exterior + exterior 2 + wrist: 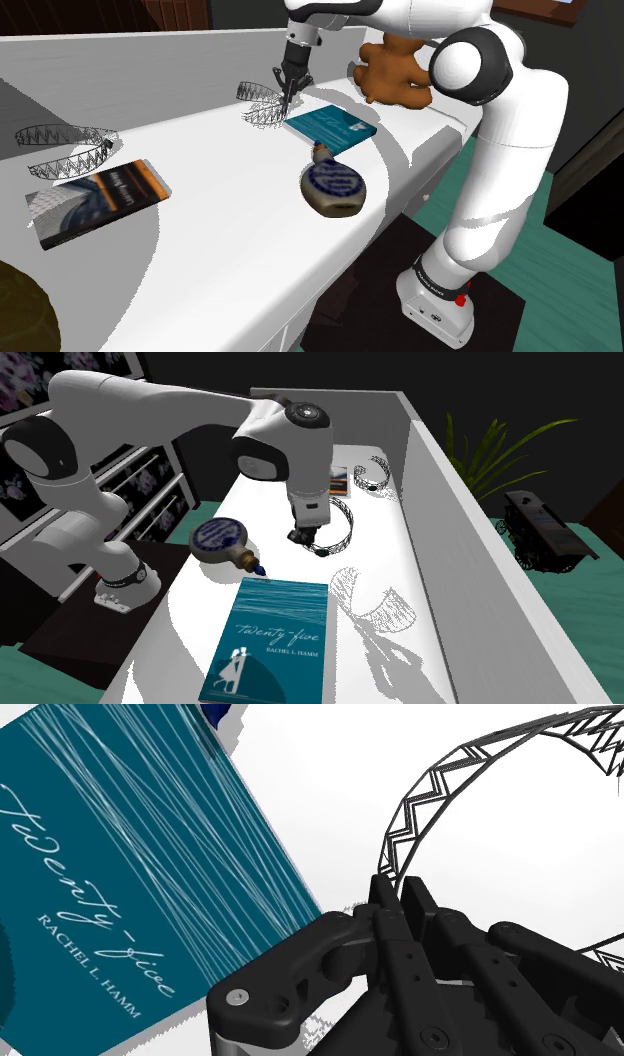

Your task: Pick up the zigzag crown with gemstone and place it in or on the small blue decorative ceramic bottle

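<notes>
My gripper (289, 99) (306, 542) is shut on the thin band of a dark wire zigzag crown (258, 102) (340, 524) (455, 772). The crown hangs a little above the white table (220, 260), and its shadow falls on the surface beside the teal book. In the wrist view the fingertips (385, 896) meet on the band. The small blue-and-tan bottle (332, 187) (220, 538) lies on its side near the table's front edge, right next to the teal book (331, 125) (268, 640) (130, 854).
A second wire crown (65, 148) (372, 474) and a dark book (95, 198) lie further along the table. A brown teddy bear (392, 70) sits behind my arm. A raised white wall (470, 522) borders the table's far side.
</notes>
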### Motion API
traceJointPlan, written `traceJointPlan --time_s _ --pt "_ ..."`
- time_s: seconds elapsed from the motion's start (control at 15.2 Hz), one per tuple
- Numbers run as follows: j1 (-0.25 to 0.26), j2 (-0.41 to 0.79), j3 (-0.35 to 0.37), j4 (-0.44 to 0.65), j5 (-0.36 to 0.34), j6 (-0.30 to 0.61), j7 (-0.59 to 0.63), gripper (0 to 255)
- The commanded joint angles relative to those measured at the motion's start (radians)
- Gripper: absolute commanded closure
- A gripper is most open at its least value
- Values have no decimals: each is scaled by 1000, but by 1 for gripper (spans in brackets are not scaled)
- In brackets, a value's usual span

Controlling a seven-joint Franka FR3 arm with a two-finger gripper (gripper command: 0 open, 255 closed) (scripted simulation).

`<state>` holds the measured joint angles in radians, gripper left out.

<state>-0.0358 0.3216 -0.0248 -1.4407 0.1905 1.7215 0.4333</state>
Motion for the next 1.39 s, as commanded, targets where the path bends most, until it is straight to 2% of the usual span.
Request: traceJointPlan --time_s 0.0,1.06,1.32 --pt "0 0 0 27 -1 -26 5 255" --pt "-9 60 1 332 0 -268 43 255" --pt "-4 -158 -3 20 -6 -177 26 255"
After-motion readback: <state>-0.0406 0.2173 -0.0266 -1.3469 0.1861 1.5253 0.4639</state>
